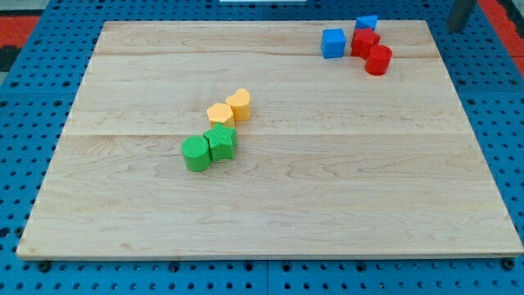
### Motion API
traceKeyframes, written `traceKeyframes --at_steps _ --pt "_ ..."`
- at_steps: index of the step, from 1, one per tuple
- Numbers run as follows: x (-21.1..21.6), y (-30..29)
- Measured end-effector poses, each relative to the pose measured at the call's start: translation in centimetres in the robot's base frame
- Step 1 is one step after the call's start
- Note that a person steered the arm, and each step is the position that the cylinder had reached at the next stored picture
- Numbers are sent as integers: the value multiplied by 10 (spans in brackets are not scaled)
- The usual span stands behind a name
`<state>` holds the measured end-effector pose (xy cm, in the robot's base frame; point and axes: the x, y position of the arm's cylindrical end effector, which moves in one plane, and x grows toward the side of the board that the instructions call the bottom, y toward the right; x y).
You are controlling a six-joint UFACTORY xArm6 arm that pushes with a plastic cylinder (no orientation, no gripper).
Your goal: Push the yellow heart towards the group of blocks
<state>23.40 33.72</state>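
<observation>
I have no jaws to open or close: my arm ends in a plain dark rod. Only a stretch of that rod (461,14) shows at the view's top right corner, beyond the board's edge, and I cannot make out my tip itself, so I cannot place it against the blocks beyond saying the rod is well apart from all of them except the far cluster, which it is merely near.

The yellow heart (239,104) sits a little left of the board's (327,188) centre, on the wooden top. It touches a yellow block (219,113) on its lower left, whose shape looks six-sided. Just below those two lie a green block (221,142) of unclear, perhaps star-like shape and a green cylinder (196,153), touching each other, the cylinder further to the view's left. The four form a slanting chain.

Near the view's top right stands another cluster: a blue cube (332,43), a smaller blue block (367,22) behind, a red block (364,42) of unclear shape, and a red cylinder (378,60) at the near end. The reds touch each other.
</observation>
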Motion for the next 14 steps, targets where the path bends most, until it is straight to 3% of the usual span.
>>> traceKeyframes --at_steps 1,3,4,5,6,7,14 --pt "66 0" --pt "133 -48" --pt "213 -108" --pt "250 -227" --pt "261 -322" --pt "261 -337" --pt "201 -343"
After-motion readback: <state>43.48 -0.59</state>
